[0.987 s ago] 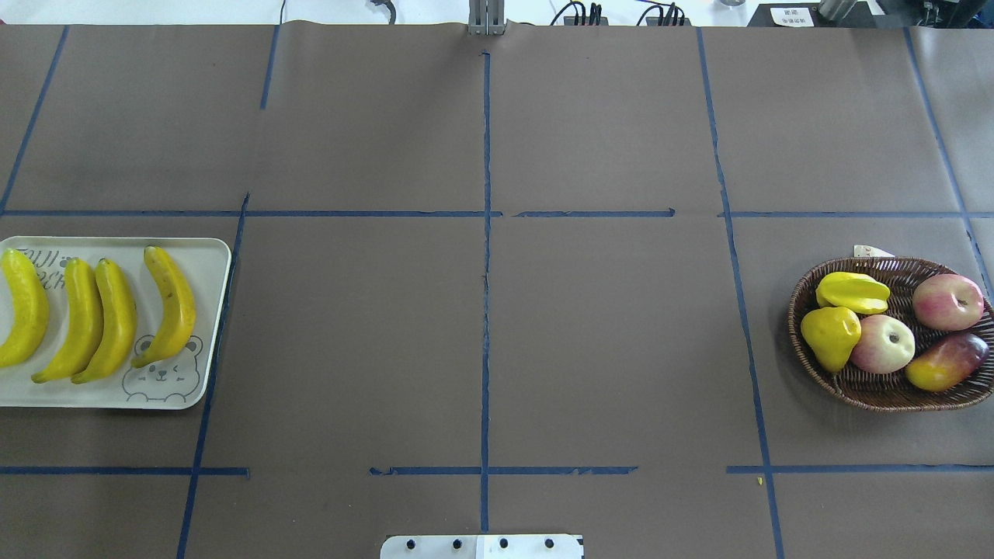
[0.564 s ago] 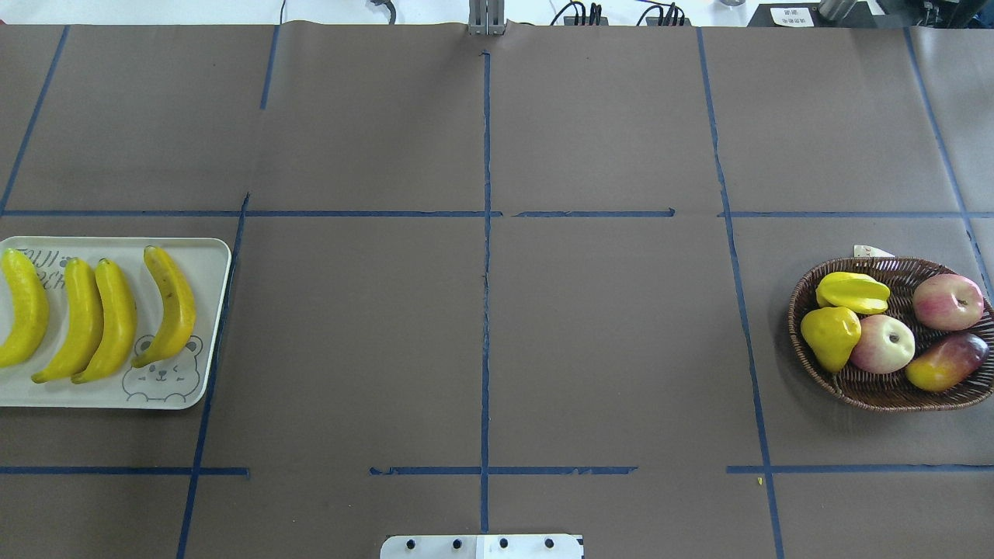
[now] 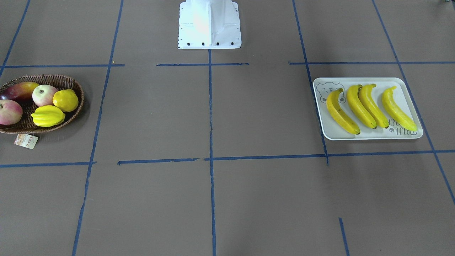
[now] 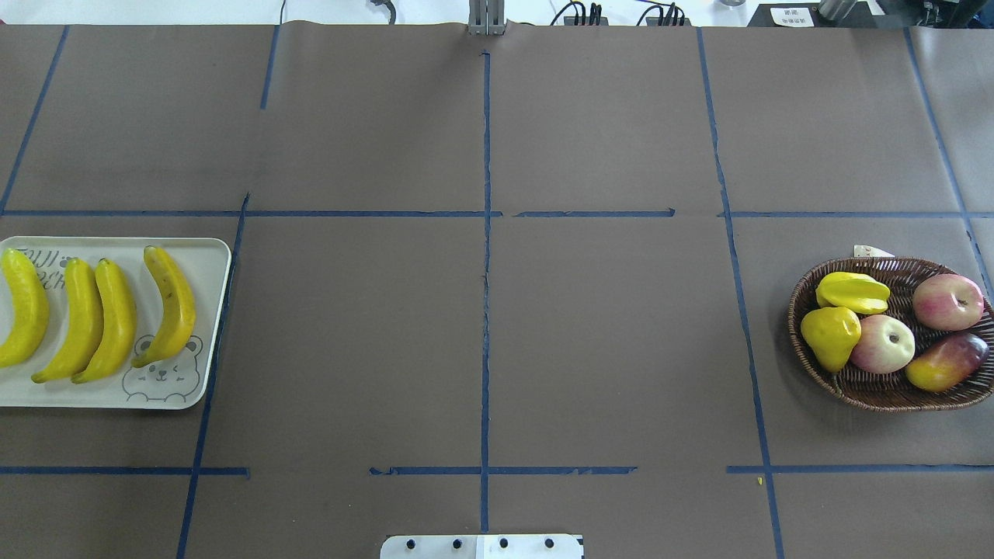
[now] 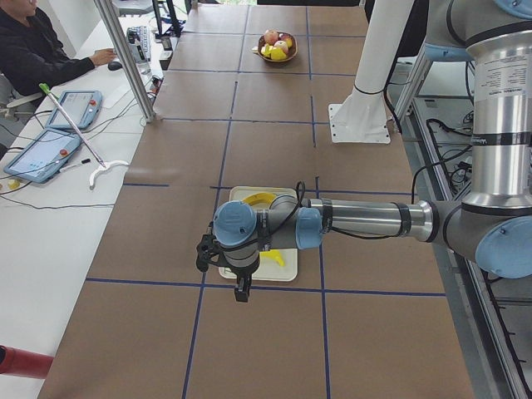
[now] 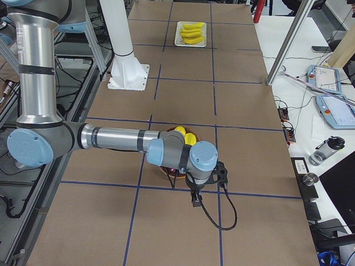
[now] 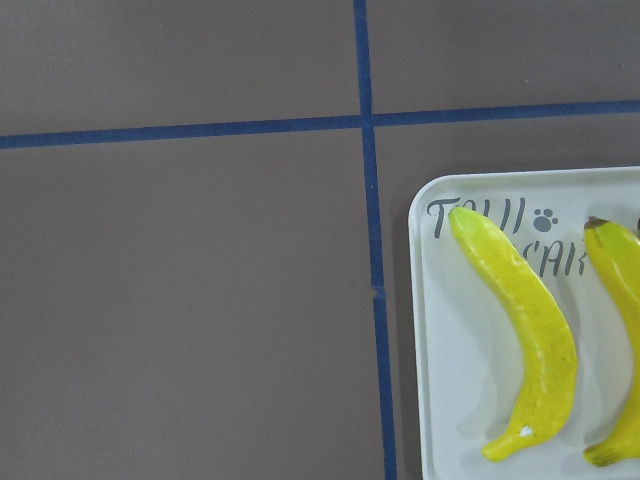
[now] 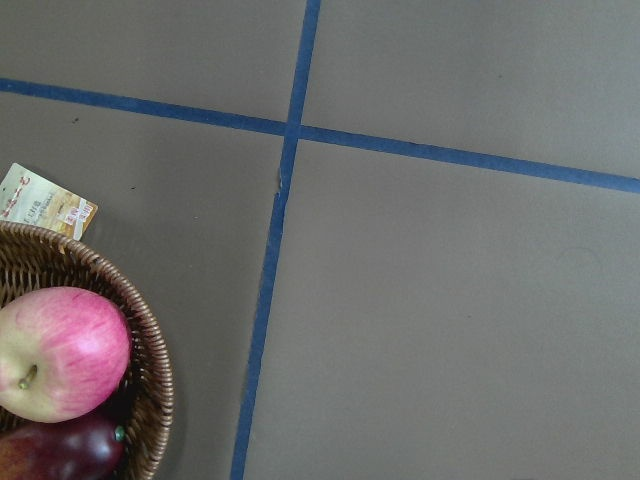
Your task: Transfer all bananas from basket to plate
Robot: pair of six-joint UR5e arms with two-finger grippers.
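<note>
As laid out on the table [image 4: 606, 334], which is covered in brown paper and marked off with blue tape lines [image 4: 486, 310], the items are listed as follows. Four bananas [image 4: 116, 318] are found lying side by side, lengthwise, on the white plate [image 4: 211, 264] at the robot's left end of the table; the middle two are touching, the outer two are set slightly apart, and the bear drawing is partly covered by one tip. No banana is seen in the basket [image 4: 877, 397], which is placed at the robot's right end, well apart from the plate. Held in the basket are a starfruit [image 4: 853, 292], a round yellow fruit [image 4: 831, 335], two apples [image 4: 883, 343] and a red-yellow mango [image 4: 946, 361]. A paper tag [image 4: 871, 251] is seen lying on the table just beside the basket's rim. The left gripper [image 5: 241, 291] is hung above the plate's edge, pointed downward; the right gripper [image 6: 194, 199] is hung likewise by the basket. Whether either set of jaws is spread or pressed together cannot be told.
</note>
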